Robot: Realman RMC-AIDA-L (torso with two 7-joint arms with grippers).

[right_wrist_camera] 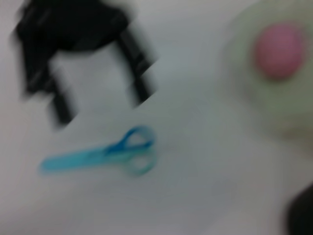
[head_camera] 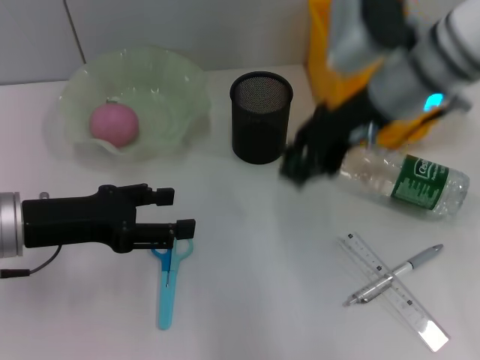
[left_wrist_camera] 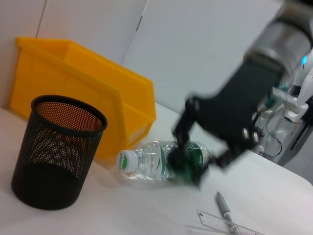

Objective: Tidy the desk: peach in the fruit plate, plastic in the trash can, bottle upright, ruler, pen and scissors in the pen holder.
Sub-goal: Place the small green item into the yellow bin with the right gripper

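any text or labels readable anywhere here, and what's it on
Bottle green label: white lettering, too blurred to read in the head view.
Bottle cap end in the left wrist view: small green print, too small to read.
Ruler: graduation marks only, no digits legible.
Pen, scissors, pen holder, yellow bin: no text visible.

The peach (head_camera: pixel 115 124) was pink, the fruit plate (head_camera: pixel 176 86) pale green, the scissors (head_camera: pixel 169 281) blue, the pen holder (head_camera: pixel 259 118) black mesh.
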